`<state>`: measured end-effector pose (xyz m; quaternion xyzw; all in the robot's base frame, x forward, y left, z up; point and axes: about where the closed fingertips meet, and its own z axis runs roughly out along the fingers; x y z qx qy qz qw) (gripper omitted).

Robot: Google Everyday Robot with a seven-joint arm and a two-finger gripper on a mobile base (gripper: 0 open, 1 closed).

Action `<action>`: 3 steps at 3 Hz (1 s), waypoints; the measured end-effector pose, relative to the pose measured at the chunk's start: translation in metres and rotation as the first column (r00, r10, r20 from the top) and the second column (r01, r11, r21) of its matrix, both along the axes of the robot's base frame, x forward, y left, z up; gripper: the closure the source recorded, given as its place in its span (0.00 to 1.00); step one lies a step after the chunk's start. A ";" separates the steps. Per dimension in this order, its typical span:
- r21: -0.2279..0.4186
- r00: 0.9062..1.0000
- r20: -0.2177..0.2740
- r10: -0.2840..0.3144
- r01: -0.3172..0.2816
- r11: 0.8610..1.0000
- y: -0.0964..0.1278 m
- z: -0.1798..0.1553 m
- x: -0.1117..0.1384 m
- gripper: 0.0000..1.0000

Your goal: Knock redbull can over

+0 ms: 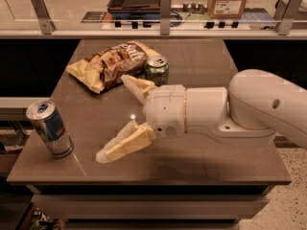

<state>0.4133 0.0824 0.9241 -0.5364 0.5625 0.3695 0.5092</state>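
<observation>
The redbull can (49, 127) stands upright near the table's front left corner, slim, blue and silver with a red mark. My gripper (115, 116) hangs over the middle of the table to the right of the can, its two cream fingers spread wide apart and empty. The near fingertip (103, 155) is a short gap from the can. The white arm (230, 111) reaches in from the right.
A shorter green can (157, 70) stands behind the gripper's far finger. A brown chip bag (108, 63) lies at the table's back left. The table's front edge (144, 178) is close below the gripper. A counter with rail posts runs behind.
</observation>
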 end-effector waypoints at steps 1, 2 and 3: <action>0.061 1.000 -0.010 0.018 -0.017 0.998 0.024 -0.012 0.007 0.00; 0.086 1.000 -0.011 0.012 -0.012 0.996 0.046 -0.021 0.009 0.00; 0.054 0.999 -0.007 -0.035 0.035 0.998 0.068 -0.028 0.010 0.00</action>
